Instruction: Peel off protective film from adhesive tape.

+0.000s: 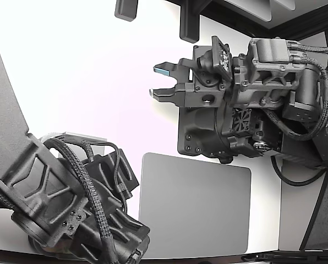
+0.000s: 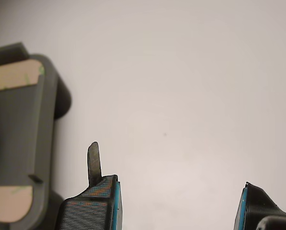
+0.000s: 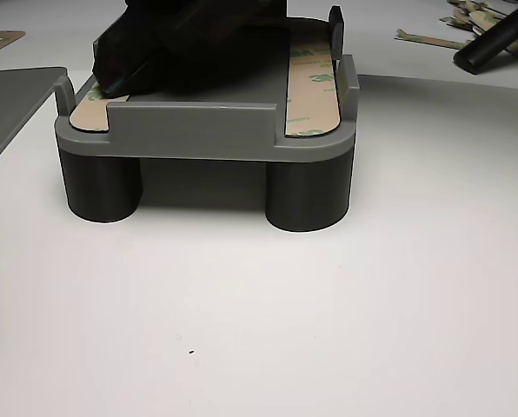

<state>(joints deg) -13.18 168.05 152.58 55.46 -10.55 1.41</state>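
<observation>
A grey fixture (image 3: pixel 198 130) on round legs carries tan adhesive tape strips with green print, one along its right side (image 3: pixel 313 82) and one at its left (image 3: pixel 89 109). A dark bulky arm part (image 3: pixel 189 43) rests on top of it. In the wrist view the fixture (image 2: pixel 18 129) stands off to one side with two tape patches (image 2: pixel 13 76) showing. My gripper (image 2: pixel 179 206) is open over the bare white table, apart from the fixture, with nothing between its blue pads (image 2: pixel 115 203). A thin dark blade (image 2: pixel 94 160) sticks out from one finger. In the exterior view my gripper (image 1: pixel 154 81) points to that view's left.
A second black arm (image 1: pixel 59 192) fills the exterior view's lower left. A flat grey plate (image 1: pixel 194 206) lies on the table below my gripper. Several loose tan strips (image 3: pixel 433 36) and a black rod-like object (image 3: pixel 498 39) lie behind the fixture at the other view's right.
</observation>
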